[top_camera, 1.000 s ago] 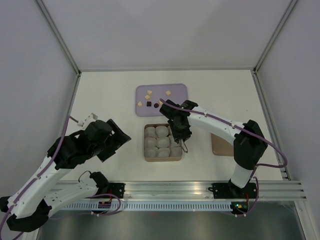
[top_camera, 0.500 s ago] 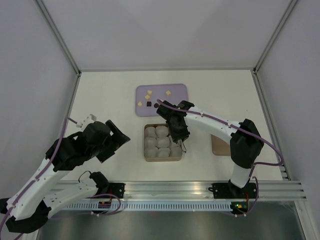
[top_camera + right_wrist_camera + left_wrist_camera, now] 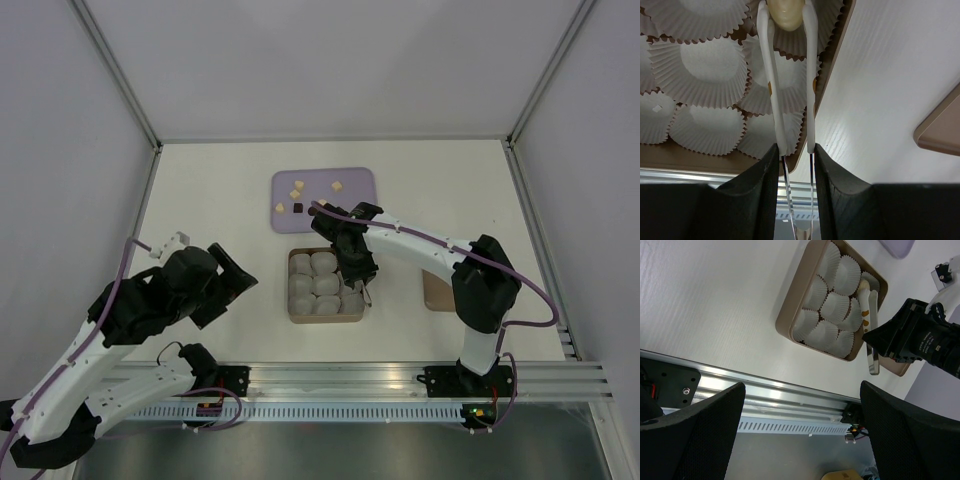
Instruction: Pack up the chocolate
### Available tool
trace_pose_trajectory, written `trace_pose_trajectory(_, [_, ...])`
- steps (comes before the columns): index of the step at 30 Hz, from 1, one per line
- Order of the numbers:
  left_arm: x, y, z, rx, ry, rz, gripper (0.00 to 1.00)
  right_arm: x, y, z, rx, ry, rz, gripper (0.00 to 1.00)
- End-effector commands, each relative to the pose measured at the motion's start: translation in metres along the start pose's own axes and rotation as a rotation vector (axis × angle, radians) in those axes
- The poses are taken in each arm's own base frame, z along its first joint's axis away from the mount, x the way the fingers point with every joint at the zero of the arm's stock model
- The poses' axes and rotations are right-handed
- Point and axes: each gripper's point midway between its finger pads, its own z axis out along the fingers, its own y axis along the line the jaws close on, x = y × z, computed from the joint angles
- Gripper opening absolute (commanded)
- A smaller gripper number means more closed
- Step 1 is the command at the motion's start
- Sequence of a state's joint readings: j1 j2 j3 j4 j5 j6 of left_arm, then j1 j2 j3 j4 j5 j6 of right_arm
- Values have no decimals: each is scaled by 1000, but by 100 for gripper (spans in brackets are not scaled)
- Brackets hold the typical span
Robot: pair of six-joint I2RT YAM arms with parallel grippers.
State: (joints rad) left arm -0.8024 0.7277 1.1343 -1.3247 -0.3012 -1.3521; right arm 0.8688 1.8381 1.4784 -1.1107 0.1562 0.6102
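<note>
Chocolate piece (image 3: 786, 12), pale cream: pinched between tips of tongs (image 3: 771, 90), over paper cups (image 3: 710, 70) beside the wall of box (image 3: 837, 55). Tongs squeezed between fingers of right gripper (image 3: 794, 160). Other chocolates (image 3: 298, 190): on lavender tray (image 3: 355, 215) beyond box. Left gripper (image 3: 802, 430): fingers spread wide, well apart from box.

Top view straight down, right wrist close, left farther, all sharing box (image 3: 326, 319)
</note>
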Motion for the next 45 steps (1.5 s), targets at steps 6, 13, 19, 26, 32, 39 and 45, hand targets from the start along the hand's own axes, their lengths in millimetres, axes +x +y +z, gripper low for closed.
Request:
trace_pose_trajectory(6, [0,2,3,-18,-1,-35,100,-10,7,-3,-6,-32,10,13])
trace_pose_trajectory(13, [0,2,3,-20,-2,-37,99,-11,8,-2,-5,-32,12,18])
trace_pose_trajectory(19, [1,2,4,-23,0,-37,100,-14,7,-6,-6,-42,13,24])
trace_pose_trajectory(26, [2,0,4,-18,7,-33,100,-17,9,-9,-12,-50,10,29])
trace_pose_trajectory(32, [2,0,3,-15,8,-34,100,-16,7,-8,1,-46,13,32])
trace_pose_trajectory(39, [2,-1,2,-10,8,-34,100,-14,3,-6,27,-35,18,35])
trace_pose_trajectory(45, [2,-2,2,-4,9,-25,100,-16,3,-9,24,-42,23,39])
